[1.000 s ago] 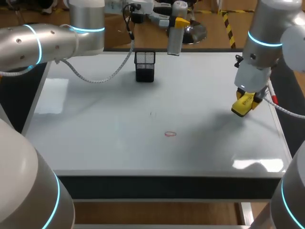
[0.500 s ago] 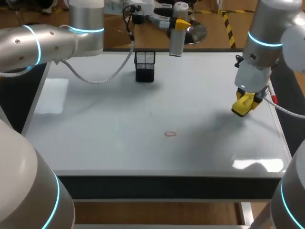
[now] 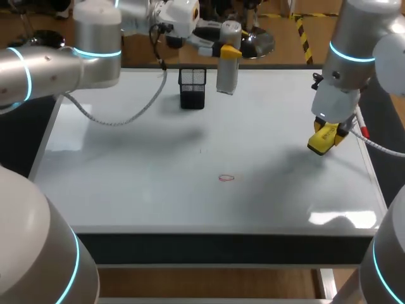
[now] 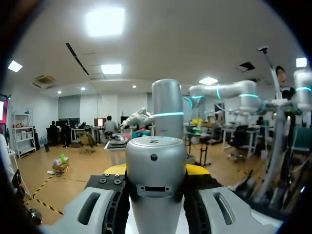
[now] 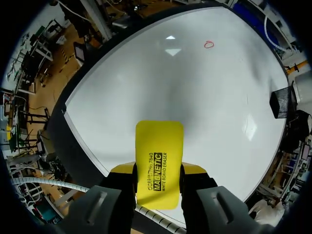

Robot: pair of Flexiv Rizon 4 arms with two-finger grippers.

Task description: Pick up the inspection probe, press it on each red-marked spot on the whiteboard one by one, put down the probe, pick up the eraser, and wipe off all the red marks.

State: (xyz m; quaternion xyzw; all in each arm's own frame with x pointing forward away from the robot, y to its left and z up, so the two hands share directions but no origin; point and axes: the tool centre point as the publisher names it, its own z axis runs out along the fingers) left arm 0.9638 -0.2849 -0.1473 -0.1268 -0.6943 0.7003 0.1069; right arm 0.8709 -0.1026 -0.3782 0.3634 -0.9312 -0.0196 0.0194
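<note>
- A black mesh holder stands at the far edge of the whiteboard; every place below is given from it.
- The left hand hangs just beside the holder, on the side toward the right arm and higher than its rim.
- Its two yellow-tipped fingers are closed on a silver probe, one pressing from each side. In the left wrist view the probe stands upright between them and fills the middle of the hand.
- The probe's lower end hangs in the air beside the holder, touching neither the holder nor the board.
- Held upright this close to the holder, the probe could seem lined up for stowing there, but it is off to the side and on its way out over the board.
- The right hand is well away from the holder, out by the board's right edge and nearer the robot, low over the surface.
- It pinches a flat yellow eraser by its long sides. The eraser juts out past the fingers with its broad face toward the board, which would suit wiping.
- One small red mark lies well in front of the holder, near mid-board, untouched by either hand. The right wrist view shows it far ahead of the eraser.
</note>
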